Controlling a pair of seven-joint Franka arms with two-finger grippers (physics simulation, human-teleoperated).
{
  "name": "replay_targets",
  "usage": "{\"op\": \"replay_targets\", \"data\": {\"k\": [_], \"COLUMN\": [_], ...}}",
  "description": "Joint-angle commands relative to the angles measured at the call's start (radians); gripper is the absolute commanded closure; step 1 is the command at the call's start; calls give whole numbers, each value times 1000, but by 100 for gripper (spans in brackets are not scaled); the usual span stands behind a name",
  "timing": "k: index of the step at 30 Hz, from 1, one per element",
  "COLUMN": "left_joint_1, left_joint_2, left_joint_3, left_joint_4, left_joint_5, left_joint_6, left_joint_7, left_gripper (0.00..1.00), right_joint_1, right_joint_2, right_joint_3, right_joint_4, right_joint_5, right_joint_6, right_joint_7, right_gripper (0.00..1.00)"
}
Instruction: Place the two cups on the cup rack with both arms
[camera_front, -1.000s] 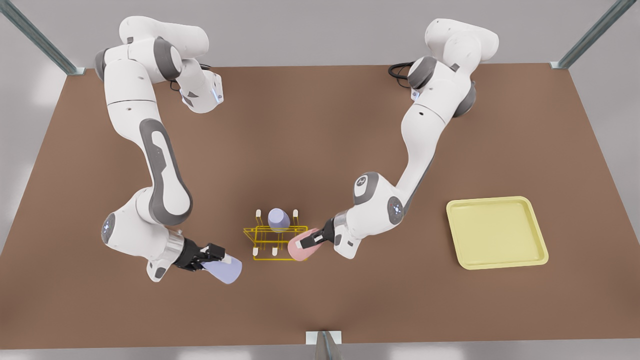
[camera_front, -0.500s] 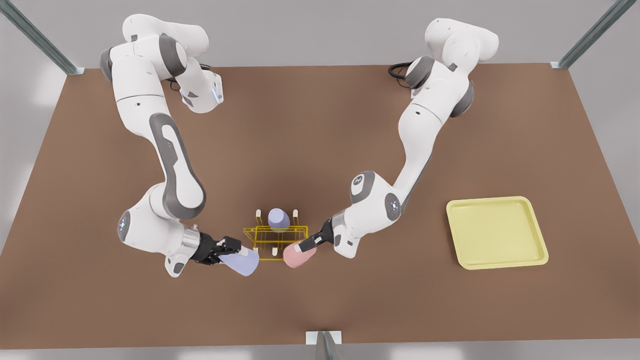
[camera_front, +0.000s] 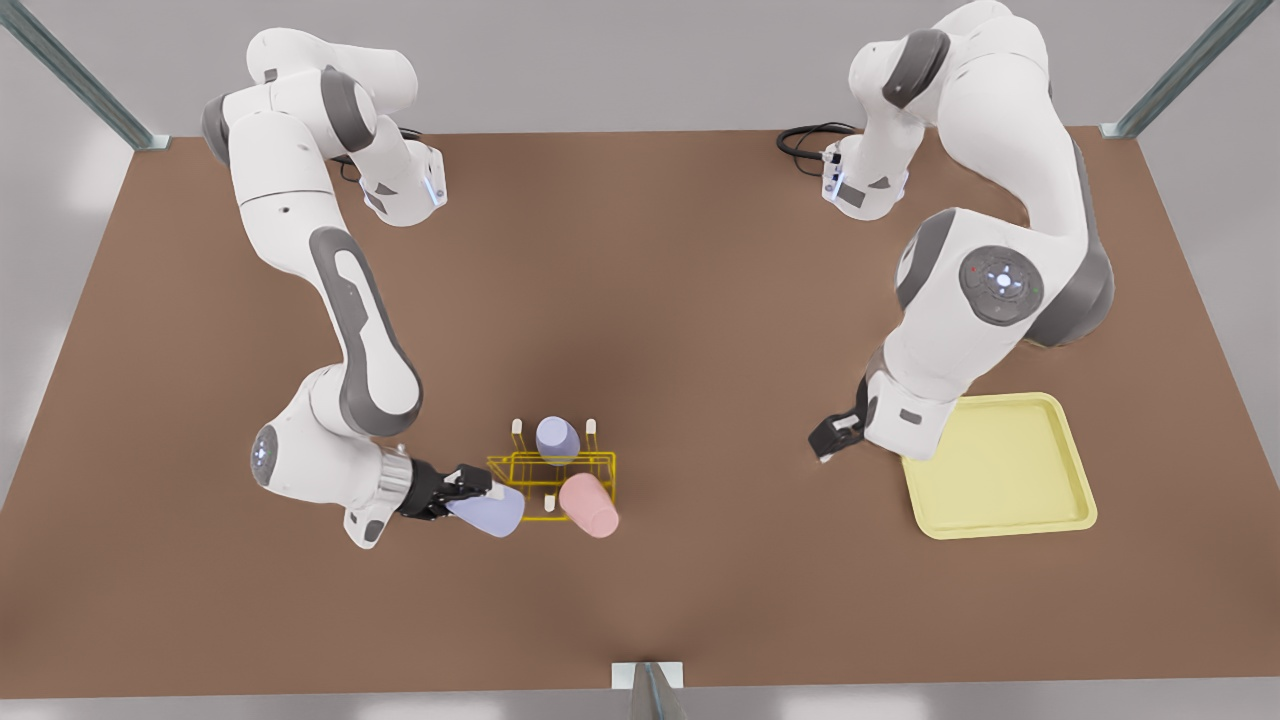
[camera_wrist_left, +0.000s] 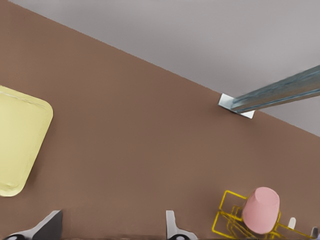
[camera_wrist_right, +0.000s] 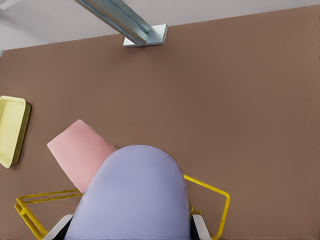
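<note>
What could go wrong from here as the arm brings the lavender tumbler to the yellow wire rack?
1. The right gripper, shut on the tilted lavender tumbler, is close to the pale pink tumbler sitting on the corner of the bright-yellow wire rack. A sideways swing might knock it off.
2. If the rim misses a peg, it may catch the wire and shove the rack, possibly unseating the second lavender tumbler.

The left gripper waits open near the pale-yellow square tray.

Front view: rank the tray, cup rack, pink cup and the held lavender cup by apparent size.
1. tray
2. cup rack
3. Unranked: pink cup and lavender cup look alike in size, and the right gripper hides part of the lavender one.
</note>
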Motion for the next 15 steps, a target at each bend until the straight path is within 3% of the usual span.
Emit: {"op": "replay_targets", "data": {"k": [1, 2, 5, 6, 15], "left_joint_1": [59, 73, 128, 143, 145], "left_joint_2": [-227, -315, -308, -310, -316], "left_joint_3": [0, 0, 5, 3, -3], "left_joint_4": [-309, -439, -409, -409, -383], "left_joint_5": [109, 67, -17, -23, -37], "left_joint_6": [-207, -130, -225, -236, -293], "left_joint_7": [721, 721, 713, 713, 713], "left_gripper": [0, 0, 0, 0, 0], "right_joint_1": [4, 5, 8, 10, 13], "right_joint_2": [2, 2, 3, 3, 11], "right_joint_3": [0, 0, 0, 0, 0], "right_joint_4": [0, 0, 0, 0, 5], "right_joint_5": [-11, -11, -11, -11, -12], "right_joint_6": [-5, -5, -5, -5, -4], "right_joint_7": [5, 6, 6, 6, 14], "right_gripper": [16, 15, 9, 0, 0]}}
